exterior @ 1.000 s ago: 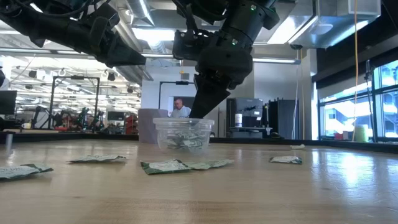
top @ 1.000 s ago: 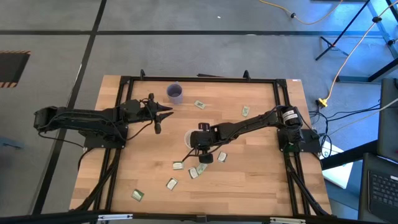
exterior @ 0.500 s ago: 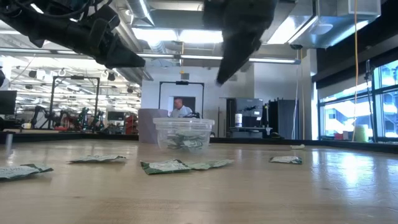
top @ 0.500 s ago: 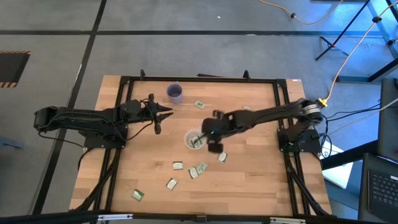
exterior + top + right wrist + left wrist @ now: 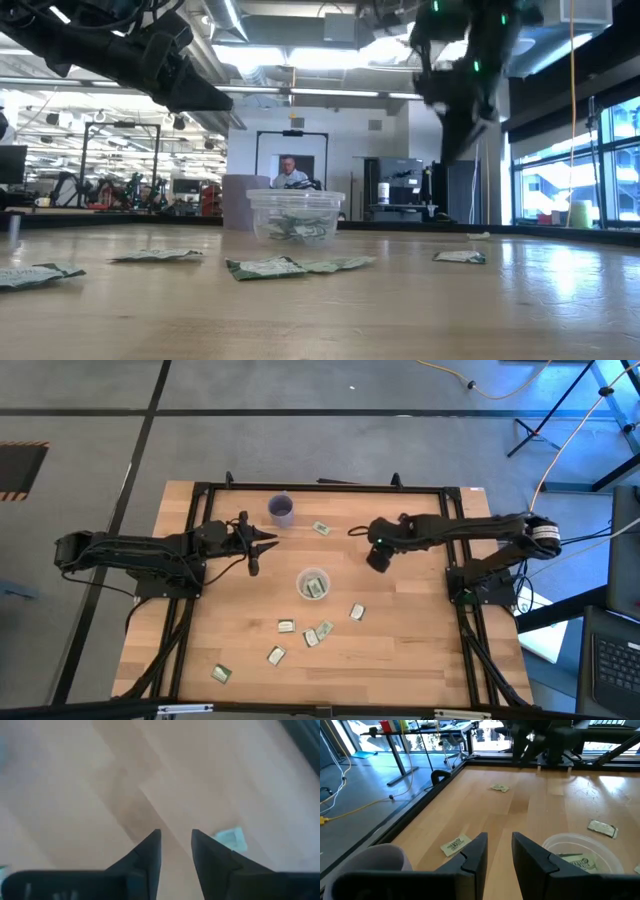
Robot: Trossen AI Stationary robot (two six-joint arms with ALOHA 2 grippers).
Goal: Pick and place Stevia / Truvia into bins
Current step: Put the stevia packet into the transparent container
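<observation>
Right gripper [image 5: 378, 560] hung empty, fingers parted narrow, at 2 o'clock from clear cup [image 5: 313, 584]. Risk: flat sachet [image 5: 230, 838] slipping during pinch.

The clear cup [image 5: 313, 584] is placed near the middle of the table [image 5: 420, 660], and some sachets [image 5: 314, 589] are held inside it. The purple cup [image 5: 282, 510] is set near the far edge, to the left. One sachet [image 5: 321, 528] is found between the two cups. More sachets [image 5: 304, 632] are scattered on the near side of the clear cup. Another sachet [image 5: 221, 674] is seen at the near left corner.
</observation>
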